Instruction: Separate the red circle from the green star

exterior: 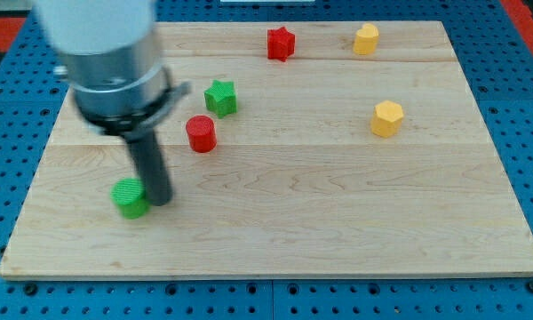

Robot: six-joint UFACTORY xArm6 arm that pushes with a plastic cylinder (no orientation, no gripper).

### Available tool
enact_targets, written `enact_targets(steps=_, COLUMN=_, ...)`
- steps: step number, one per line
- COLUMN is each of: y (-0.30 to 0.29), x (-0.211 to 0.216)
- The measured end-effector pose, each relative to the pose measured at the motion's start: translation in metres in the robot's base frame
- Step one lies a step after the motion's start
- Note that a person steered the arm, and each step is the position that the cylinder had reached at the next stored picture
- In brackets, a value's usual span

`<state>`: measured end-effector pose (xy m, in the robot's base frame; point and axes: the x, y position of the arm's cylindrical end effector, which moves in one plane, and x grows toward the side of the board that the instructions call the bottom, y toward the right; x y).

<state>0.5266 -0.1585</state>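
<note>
The red circle (pixel 201 133) stands on the wooden board left of centre. The green star (pixel 220 97) sits just above and to its right, a small gap apart. My tip (pixel 159 199) is at the lower left, well below and left of the red circle. The tip touches or nearly touches the right side of a green circle (pixel 130 197). The arm's grey body blurs the upper left of the view.
A red star (pixel 281 43) and a yellow block (pixel 366 39) lie near the board's top edge. A yellow hexagon (pixel 386 118) sits at the right. The board (pixel 338 222) lies on a blue perforated table.
</note>
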Motion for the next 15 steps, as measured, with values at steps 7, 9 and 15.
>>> enact_targets(steps=7, y=0.072, x=-0.136)
enact_targets(steps=9, y=0.074, x=-0.115)
enact_targets(steps=15, y=0.014, x=0.017)
